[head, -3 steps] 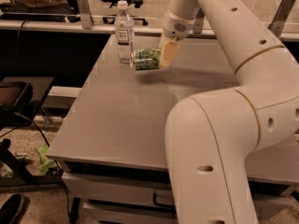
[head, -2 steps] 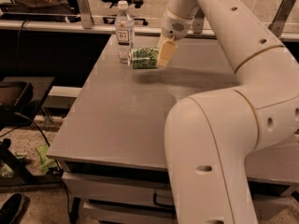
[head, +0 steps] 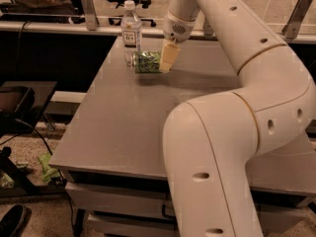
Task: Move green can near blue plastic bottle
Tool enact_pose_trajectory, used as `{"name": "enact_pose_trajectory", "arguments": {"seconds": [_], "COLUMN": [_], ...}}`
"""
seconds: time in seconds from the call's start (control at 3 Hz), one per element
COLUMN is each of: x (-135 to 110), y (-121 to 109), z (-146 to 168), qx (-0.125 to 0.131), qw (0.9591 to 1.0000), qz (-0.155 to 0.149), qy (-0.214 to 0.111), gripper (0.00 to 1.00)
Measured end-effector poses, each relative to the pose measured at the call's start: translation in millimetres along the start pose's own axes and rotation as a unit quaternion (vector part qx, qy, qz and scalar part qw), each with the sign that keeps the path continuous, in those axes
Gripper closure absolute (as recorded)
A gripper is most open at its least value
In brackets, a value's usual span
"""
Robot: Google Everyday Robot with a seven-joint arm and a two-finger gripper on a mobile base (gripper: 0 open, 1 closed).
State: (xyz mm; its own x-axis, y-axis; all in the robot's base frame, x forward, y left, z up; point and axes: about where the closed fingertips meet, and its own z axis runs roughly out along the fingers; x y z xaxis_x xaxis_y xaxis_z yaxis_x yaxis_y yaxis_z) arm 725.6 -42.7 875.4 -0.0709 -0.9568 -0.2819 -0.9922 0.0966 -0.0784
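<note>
My end effector (head: 166,59) hangs low over the far part of the worktop (head: 123,127), pointing down from the wrist, and it is closed on the green can (head: 146,62). My near pale finger (head: 168,56) lies across the can's right end and hides it. The can lies on its side, its long axis running left to right, its silver left end turned toward the blue plastic bottle (head: 131,32). I cannot tell whether the can rests on the worktop or sits just above it; a dark shadow lies right under it. The bottle stands upright with its white cap on, just beside the can's left end and a little farther back, near the worktop's far left corner. The two look nearly touching, but I cannot tell whether they do. My arm (head: 247,112) sweeps from the lower right up and over to the wrist, covering much of the worktop's right side. A dark shoe (head: 12,222) shows on the floor at the lower left.
</note>
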Motion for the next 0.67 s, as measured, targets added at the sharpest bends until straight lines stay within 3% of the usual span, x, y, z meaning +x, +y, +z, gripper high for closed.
{"name": "enact_pose_trajectory", "arguments": {"seconds": [0.33,0.67], "x": [-1.9,-3.2], "y": [-3.4,-4.7], "z": [4.6,7.7], "qx": [0.006,0.010], "qw": [0.9999,0.9997], "qz": [0.010,0.016], "qy": [0.010,0.016], "gripper": [1.00,0.85]}}
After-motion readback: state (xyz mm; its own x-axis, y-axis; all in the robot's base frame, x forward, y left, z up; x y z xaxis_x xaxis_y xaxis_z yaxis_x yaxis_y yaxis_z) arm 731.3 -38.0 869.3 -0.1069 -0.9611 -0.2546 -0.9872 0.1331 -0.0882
